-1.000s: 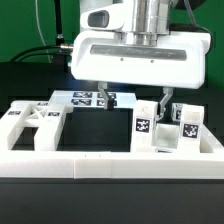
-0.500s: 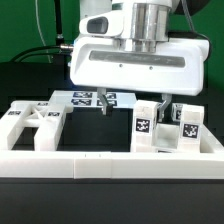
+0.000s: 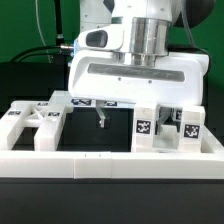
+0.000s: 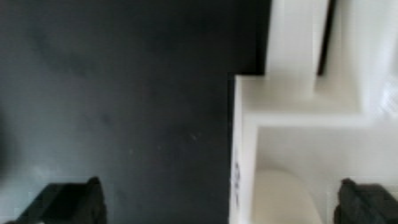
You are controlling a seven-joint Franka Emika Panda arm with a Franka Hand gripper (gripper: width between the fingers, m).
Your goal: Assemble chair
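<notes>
Black desk (image 3: 95, 140) fills the scene under a green backdrop (image 3: 20, 30). Nearest in the exterior view, a long white rail (image 3: 110, 162) runs across the lower frame. Just behind it lie the chair parts. A slotted piece (image 3: 28, 128) with triangular cut-outs sits at the middle left of the frame. A tagged block (image 3: 145, 128) stands upright right of centre, and a second block (image 3: 188, 124), also tagged, stands near the right edge. A smaller white bit between the two blocks is too hidden to name.

The tool (image 3: 132, 115) hangs low over the dark gap between the slotted piece and the first block, and its broad white body covers the middle of the frame. Its jaws stand wide apart and hold nothing. One finger (image 3: 100, 118) points down at bare desk, while the other is mostly in the gap between the two blocks. Farther back, the marker board (image 3: 95, 101) lies flat, with only a strip of its tags showing under the tool body.

In the wrist view, the tool (image 4: 221, 200) shows two dark fingertips (image 4: 71, 203) far apart. Between them lie bare desk and a stepped white part (image 4: 294, 150). It reaches as far as one fingertip, though I cannot tell whether they touch or which chair part it is.
</notes>
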